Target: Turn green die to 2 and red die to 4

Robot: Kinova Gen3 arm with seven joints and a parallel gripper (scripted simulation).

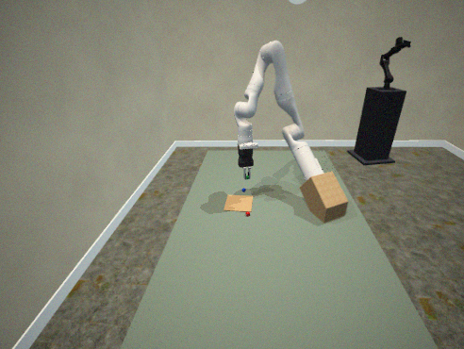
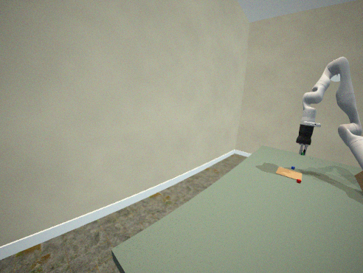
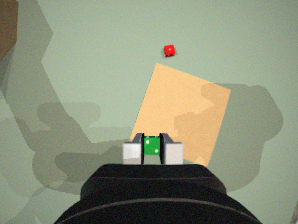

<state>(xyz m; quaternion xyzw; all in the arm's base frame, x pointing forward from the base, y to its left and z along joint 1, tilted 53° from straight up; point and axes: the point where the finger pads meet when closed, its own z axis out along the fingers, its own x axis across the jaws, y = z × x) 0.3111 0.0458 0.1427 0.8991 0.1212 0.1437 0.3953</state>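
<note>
The hand (image 1: 247, 176) (image 2: 302, 150) (image 3: 151, 143), at upper center of the top view, is closed on the green die (image 1: 247, 177) (image 2: 302, 153) (image 3: 152, 145), held above the bench (image 1: 264, 274) (image 2: 236, 221) (image 3: 105, 35). The blue die (image 1: 243, 190) (image 2: 293, 167) rests just beyond the mat (image 1: 239, 203) (image 2: 289, 173) (image 3: 180, 110) in the top view. The red die (image 1: 248, 214) (image 2: 299, 181) (image 3: 170, 50) lies off the mat, at upper center of the wrist view; the face toward that camera bears one pale pip.

Green die (image 1: 247, 177) (image 2: 302, 153) (image 3: 152, 145) aloft, pips visible
</note>
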